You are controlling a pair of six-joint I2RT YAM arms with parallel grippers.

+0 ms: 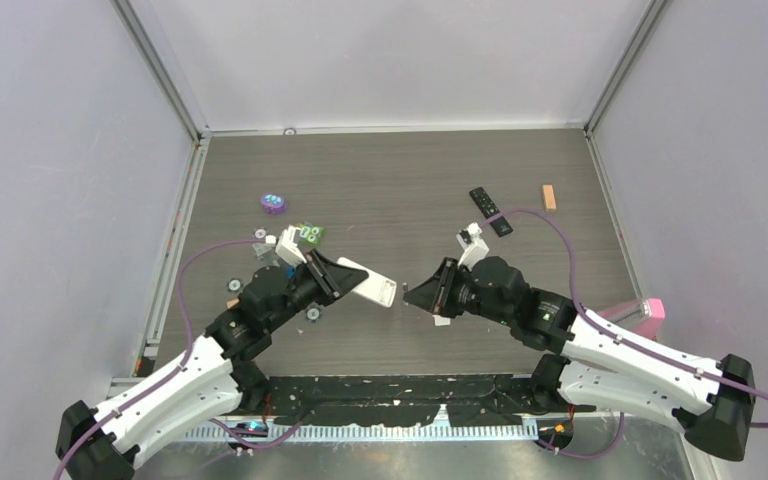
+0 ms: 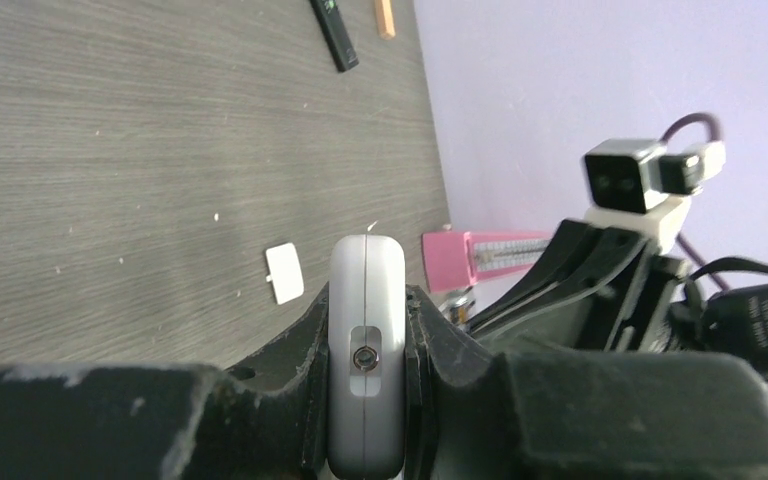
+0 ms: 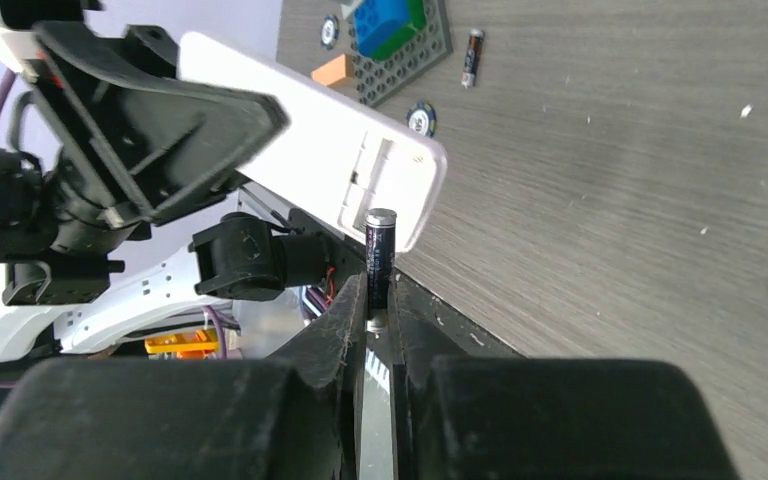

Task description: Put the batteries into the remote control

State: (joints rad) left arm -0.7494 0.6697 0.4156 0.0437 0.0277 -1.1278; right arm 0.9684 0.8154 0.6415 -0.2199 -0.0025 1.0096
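Observation:
My left gripper (image 2: pixel 366 325) is shut on the white remote control (image 2: pixel 366 300), held edge-on above the table (image 1: pixel 380 180). From the top view the remote control (image 1: pixel 372 284) sticks out to the right toward my right gripper (image 1: pixel 412 296). My right gripper (image 3: pixel 380 300) is shut on a slim dark battery (image 3: pixel 380 250) that stands upright between the fingers. The battery's silvery top end sits just below the remote control's (image 3: pixel 300 130) open battery bay at its near end. A second battery (image 3: pixel 472 58) lies on the table beyond.
The white battery cover (image 2: pixel 284 272) lies on the table below my right gripper. A black remote (image 1: pixel 490 211) and an orange block (image 1: pixel 549 196) lie far right. A grey brick plate (image 3: pixel 405 45), small round discs (image 3: pixel 421 120) and a purple toy (image 1: pixel 273 204) lie left. A pink box (image 1: pixel 650 310) stands near right.

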